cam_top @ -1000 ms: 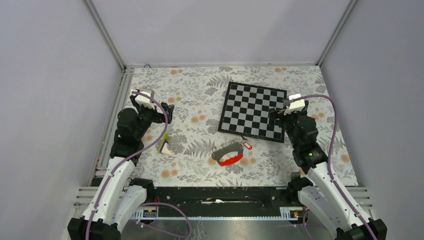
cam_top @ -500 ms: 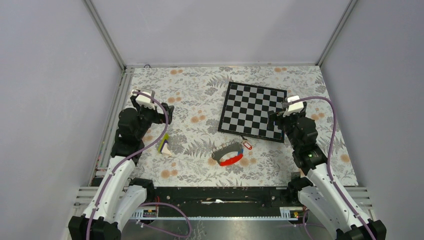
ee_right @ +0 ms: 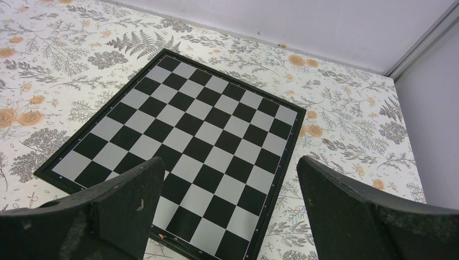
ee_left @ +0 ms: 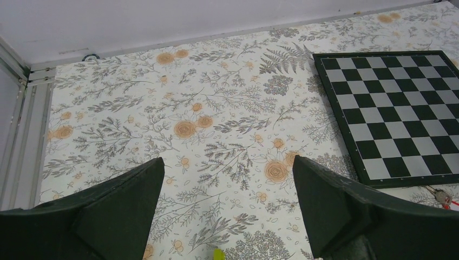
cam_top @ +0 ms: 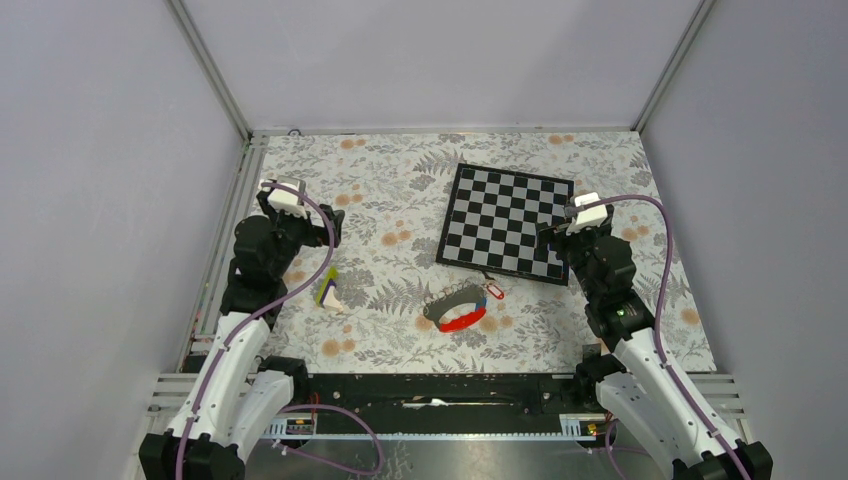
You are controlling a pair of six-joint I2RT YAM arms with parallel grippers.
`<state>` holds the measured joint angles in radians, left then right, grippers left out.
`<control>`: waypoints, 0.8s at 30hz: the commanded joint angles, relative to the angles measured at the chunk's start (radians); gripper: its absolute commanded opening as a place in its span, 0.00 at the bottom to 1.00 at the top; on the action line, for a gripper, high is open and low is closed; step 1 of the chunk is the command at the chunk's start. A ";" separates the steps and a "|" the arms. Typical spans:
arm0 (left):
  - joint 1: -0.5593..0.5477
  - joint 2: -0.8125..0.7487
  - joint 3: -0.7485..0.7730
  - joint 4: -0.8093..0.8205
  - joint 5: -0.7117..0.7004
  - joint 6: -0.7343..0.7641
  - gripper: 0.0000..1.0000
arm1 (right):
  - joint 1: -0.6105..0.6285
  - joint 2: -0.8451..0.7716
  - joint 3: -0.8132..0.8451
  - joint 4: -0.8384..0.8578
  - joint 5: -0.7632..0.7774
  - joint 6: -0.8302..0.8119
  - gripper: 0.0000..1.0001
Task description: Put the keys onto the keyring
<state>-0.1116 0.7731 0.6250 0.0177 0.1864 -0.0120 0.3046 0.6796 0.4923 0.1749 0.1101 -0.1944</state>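
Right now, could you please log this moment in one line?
left gripper: open, empty | right gripper: open, empty | keys: by keyring, ungrasped

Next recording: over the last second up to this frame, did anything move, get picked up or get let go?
Barely anything. The right gripper drifted slightly left and toward the near edge, by the right side of the chessboard. The left gripper edged a little left. Both are open and empty. The keys, keyring and wedge block lie where they were.
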 commanded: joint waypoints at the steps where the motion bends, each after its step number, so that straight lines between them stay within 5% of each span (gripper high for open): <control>1: 0.008 -0.005 0.003 0.042 0.008 -0.006 0.99 | -0.007 -0.014 -0.006 0.060 -0.010 -0.012 1.00; 24: 0.015 -0.007 0.005 0.033 0.039 -0.003 0.99 | -0.010 -0.017 -0.010 0.067 -0.006 -0.012 1.00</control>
<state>-0.1047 0.7734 0.6250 0.0162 0.2058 -0.0120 0.3000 0.6758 0.4866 0.1856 0.1104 -0.1947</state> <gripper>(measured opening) 0.989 0.993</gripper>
